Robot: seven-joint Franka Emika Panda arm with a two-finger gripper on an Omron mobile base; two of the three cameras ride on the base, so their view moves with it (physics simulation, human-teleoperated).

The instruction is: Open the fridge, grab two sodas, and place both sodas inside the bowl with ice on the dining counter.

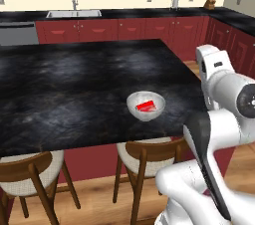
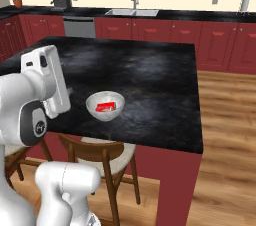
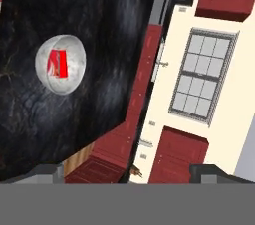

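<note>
The bowl with ice stands near the front edge of the dining counter, a black marbled island. A red soda lies on its side in the bowl. My gripper is open, its two dark fingertips wide apart with nothing between them. It hangs in the air off the counter, well away from the bowl. The white hand rises beside the counter's near edge. The fridge is out of view.
Two wooden stools with pale seats are tucked under the counter's near edge. A sink and red cabinets line the back wall. Wood floor lies right of the island.
</note>
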